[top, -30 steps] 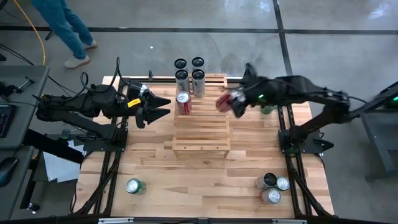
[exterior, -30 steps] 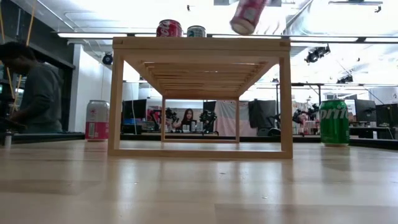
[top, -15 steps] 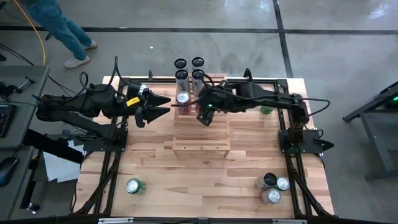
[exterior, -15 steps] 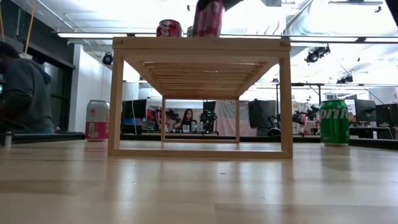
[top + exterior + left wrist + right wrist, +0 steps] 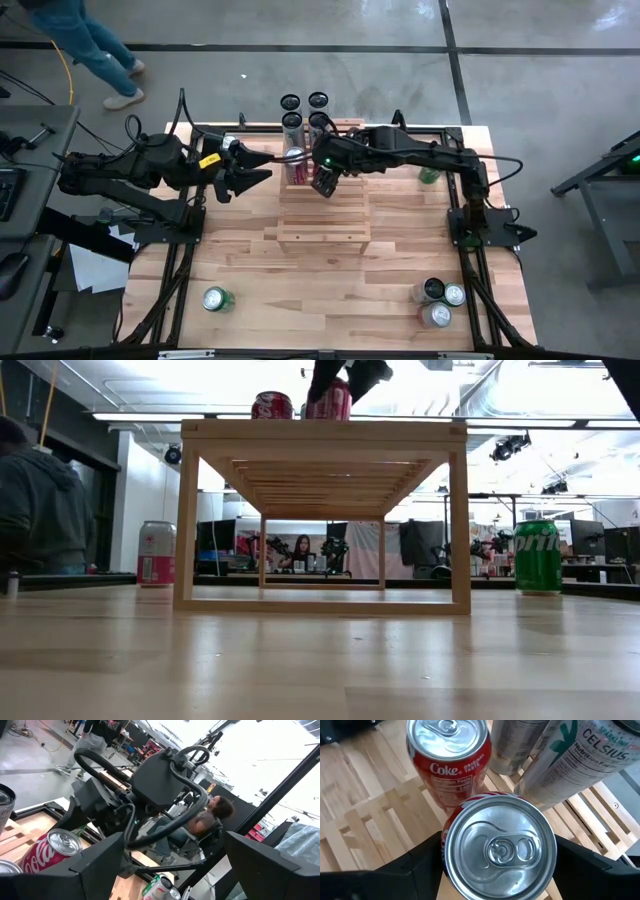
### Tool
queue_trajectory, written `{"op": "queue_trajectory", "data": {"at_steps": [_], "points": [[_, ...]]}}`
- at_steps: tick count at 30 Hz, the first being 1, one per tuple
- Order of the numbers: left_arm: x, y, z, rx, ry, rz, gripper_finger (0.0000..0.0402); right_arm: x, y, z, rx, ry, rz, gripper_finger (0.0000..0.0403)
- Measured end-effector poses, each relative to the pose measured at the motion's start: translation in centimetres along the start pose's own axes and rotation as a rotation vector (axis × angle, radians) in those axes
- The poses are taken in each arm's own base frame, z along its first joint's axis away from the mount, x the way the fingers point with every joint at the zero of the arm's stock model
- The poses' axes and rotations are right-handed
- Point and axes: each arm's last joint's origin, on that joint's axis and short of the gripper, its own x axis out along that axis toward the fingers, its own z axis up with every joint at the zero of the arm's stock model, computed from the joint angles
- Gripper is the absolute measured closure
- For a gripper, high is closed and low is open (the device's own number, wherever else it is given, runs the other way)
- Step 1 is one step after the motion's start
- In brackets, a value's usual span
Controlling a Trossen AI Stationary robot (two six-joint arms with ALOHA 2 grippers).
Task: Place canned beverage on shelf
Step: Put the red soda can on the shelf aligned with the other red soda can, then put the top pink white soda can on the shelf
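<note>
The light-wood slatted shelf [image 5: 323, 225] stands mid-table; it also shows in the low view [image 5: 320, 432]. On its far part stand a Coke can [image 5: 293, 160] and several tall silver cans [image 5: 318, 122]. My right gripper [image 5: 325, 180] reaches over the shelf and is shut on a red can [image 5: 500, 847], upright beside the Coke can [image 5: 452, 762]. My left gripper [image 5: 250, 170] is open and empty, just left of the shelf. My right gripper pinches the red can's side wall near its top [image 5: 447, 845] between its two fingers [image 5: 415, 865], one on each side. The fingers come from above, pointing down. The can stands upright, its base down at the shelf's top slats [image 5: 330, 418].
A green can [image 5: 538, 557] stands right of the shelf and a pink can [image 5: 156, 553] left of it. A green can [image 5: 215, 298] stands at the near left, three cans [image 5: 438, 300] at the near right. A person [image 5: 95, 40] stands beyond the far left corner.
My right gripper has gone from right of the shelf toward the table's left, over the shelf, then down. The red can has turned from tilted to upright and come down beside the Coke can.
</note>
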Motion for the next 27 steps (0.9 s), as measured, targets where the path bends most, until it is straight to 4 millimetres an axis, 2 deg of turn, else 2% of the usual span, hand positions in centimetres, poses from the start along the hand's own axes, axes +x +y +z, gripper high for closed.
{"op": "queue_trajectory", "data": {"at_steps": [12,13,17,19,24,27], "points": [[0.0,0.0,0.0,0.0,-0.002,0.001,0.0069,1.4,0.3,0.2,-0.02,0.018,0.027,0.0118],[0.0,0.0,0.0,0.0,-0.003,0.001,0.0069,1.4,0.3,0.2,-0.02,0.018,0.027,0.0113],[0.0,0.0,0.0,-0.001,-0.003,0.0,0.0069,1.4,0.3,0.3,-0.033,0.009,0.027,0.0037],[0.0,0.0,0.1,-0.001,-0.005,-0.002,0.0069,1.4,0.3,0.3,-0.031,0.008,0.026,0.0017],[0.0,-0.1,0.1,-0.004,-0.014,-0.009,0.0069,1.4,0.1,0.4,-0.053,0.007,0.025,0.003],[-0.3,-0.1,0.3,0.008,-0.017,-0.013,0.0069,0.7,-0.2,0.3,-0.079,0.005,0.026,0.0034]]}}
